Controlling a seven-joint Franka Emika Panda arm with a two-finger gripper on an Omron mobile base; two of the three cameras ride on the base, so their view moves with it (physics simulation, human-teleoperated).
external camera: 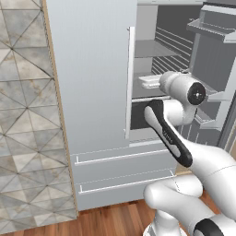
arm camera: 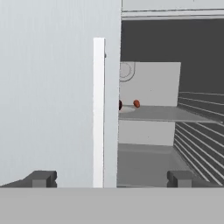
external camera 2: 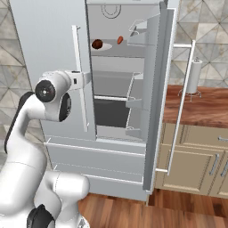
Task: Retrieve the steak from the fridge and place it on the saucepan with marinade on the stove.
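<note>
A: Walls first — what's the finish?

B: Tiled wall (external camera: 25,115), grey and beige stone cut into triangles, running up the nine o'clock side of the left base view, and again at the two o'clock corner of the right base view.

A: Underfoot?

B: Reddish-brown wood plank floor (external camera 2: 156,213), glossy.

A: Any furniture?

B: At three o'clock, a bench (external camera 2: 200,104) with a dark wood top over beige cabinets (external camera 2: 191,164) with slim metal handles. A paper towel holder (external camera 2: 193,78) stands upright on it.
</note>
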